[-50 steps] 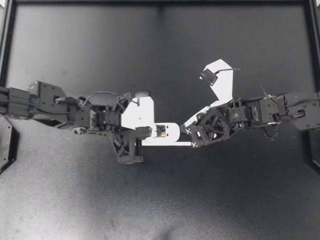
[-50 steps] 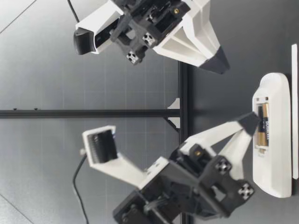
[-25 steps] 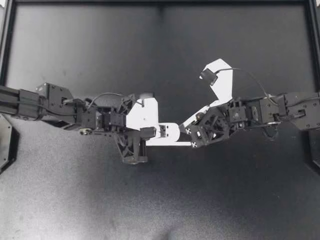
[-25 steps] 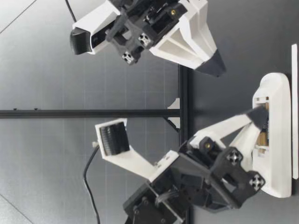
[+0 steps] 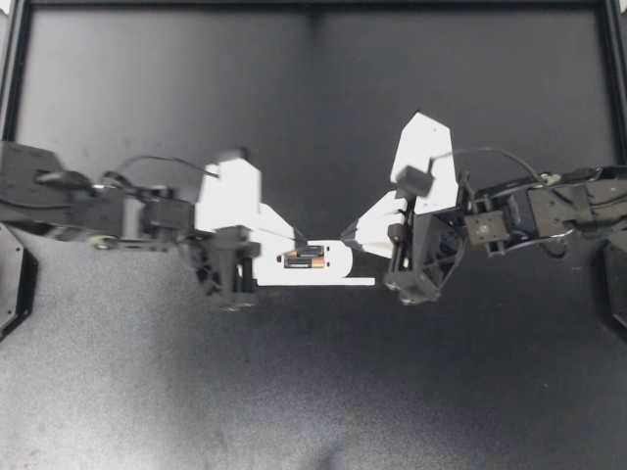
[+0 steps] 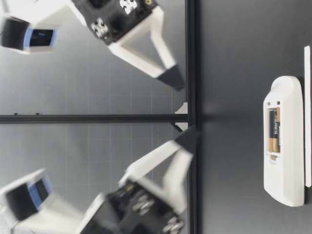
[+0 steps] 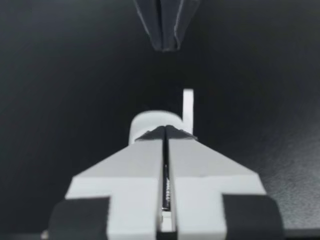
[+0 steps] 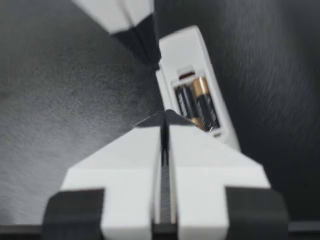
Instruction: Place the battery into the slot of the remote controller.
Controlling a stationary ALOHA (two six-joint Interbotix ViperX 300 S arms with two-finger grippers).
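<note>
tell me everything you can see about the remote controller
The remote controller is a slim white body, plastic by its look, with rounded ends. It lies flat on the dark table, slot side up. Its battery slot is uncovered, and the right wrist view shows two black-and-copper batteries seated side by side in it. A thin white strip lies alongside it. My left gripper and right gripper hang above it, and neither touches it.

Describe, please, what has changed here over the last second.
My left pincer, which was pressing the battery into the remote, lifted clear and drew back; my right pincer rose too. Both are shut, holding nothing. The remote stayed put.
</note>
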